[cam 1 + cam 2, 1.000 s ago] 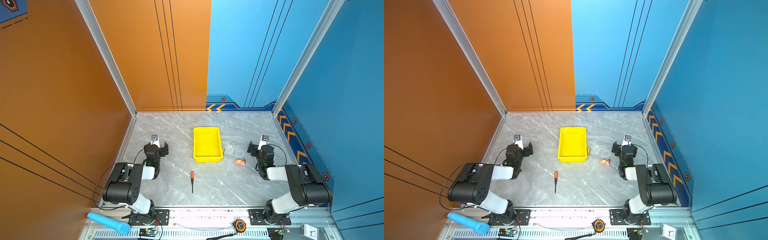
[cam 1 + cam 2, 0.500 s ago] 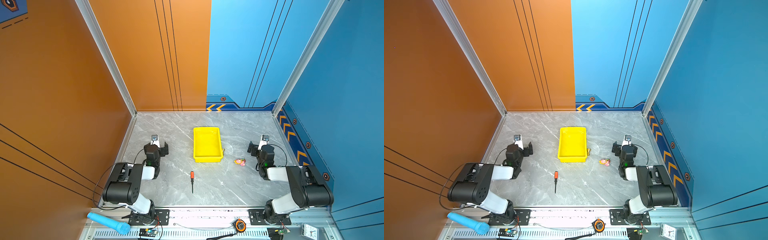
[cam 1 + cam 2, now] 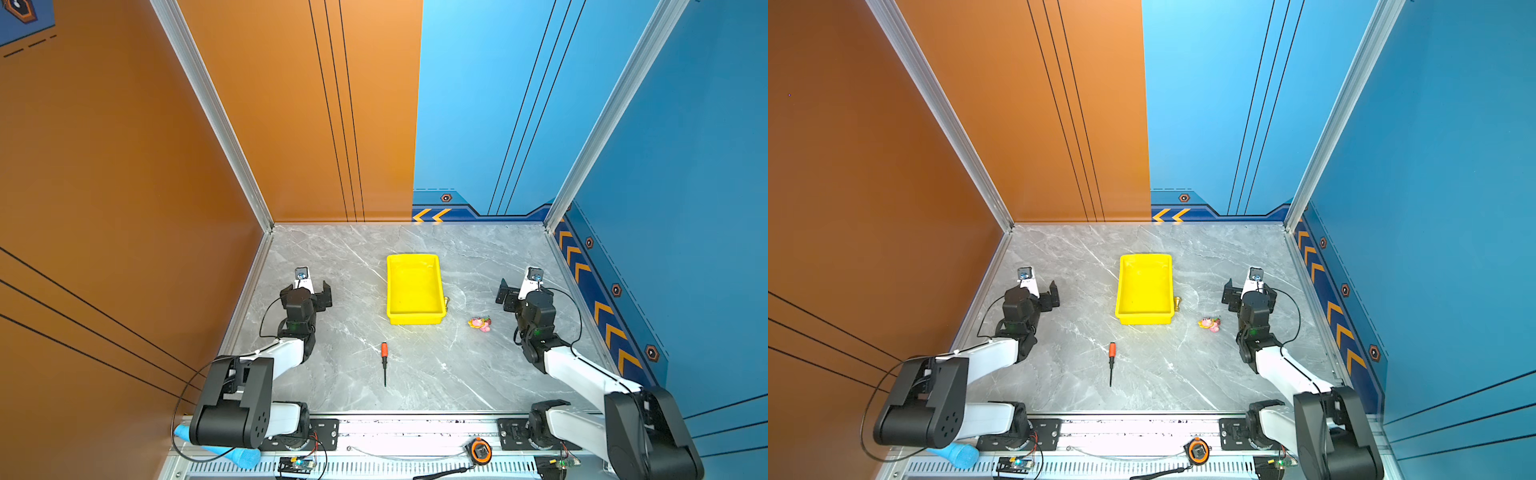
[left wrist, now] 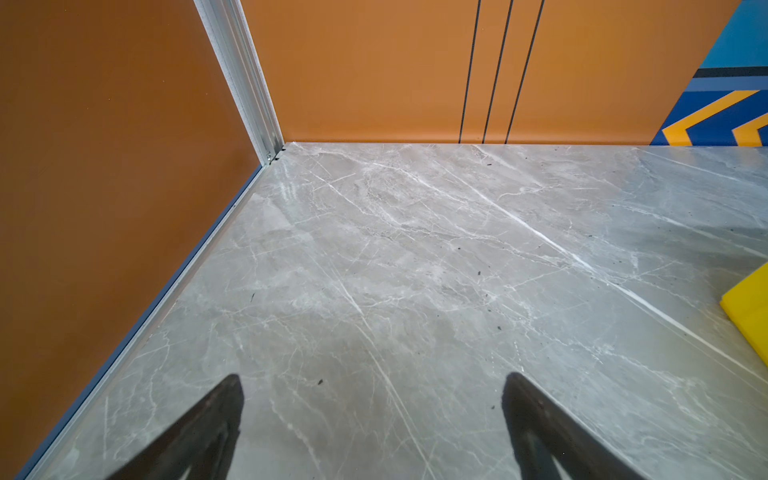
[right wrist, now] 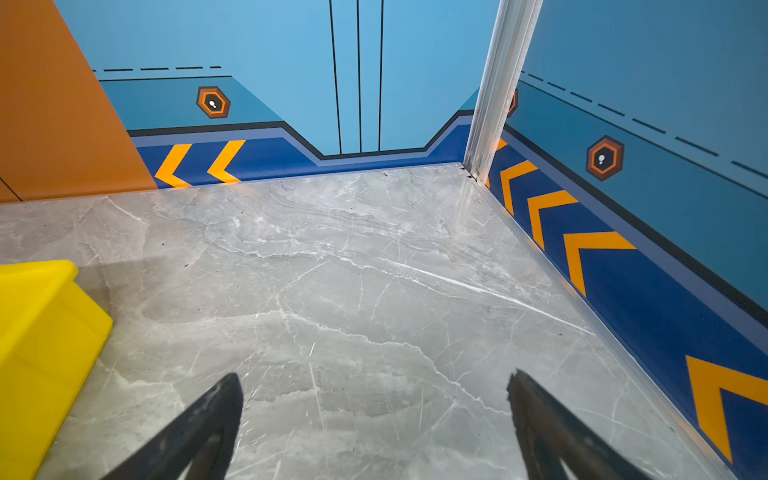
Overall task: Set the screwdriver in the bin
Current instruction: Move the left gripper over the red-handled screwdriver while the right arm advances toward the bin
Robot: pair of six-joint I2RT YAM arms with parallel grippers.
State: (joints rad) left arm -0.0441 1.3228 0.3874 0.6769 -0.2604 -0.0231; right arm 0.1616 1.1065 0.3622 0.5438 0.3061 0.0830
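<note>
while the left claw (image 4: 372, 380) and right claw (image 5: 374, 378) gaped wide, the slim screwdriver (image 3: 384, 361) lay on the marbled tabletop (image 3: 440, 374), orange handle toward the glossy yellow bin (image 3: 390, 286).

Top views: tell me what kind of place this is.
Probably a robot test booth: a left arm and right arm bolted to a front rail, a marble-look tabletop, printed wall panels around it.
</note>
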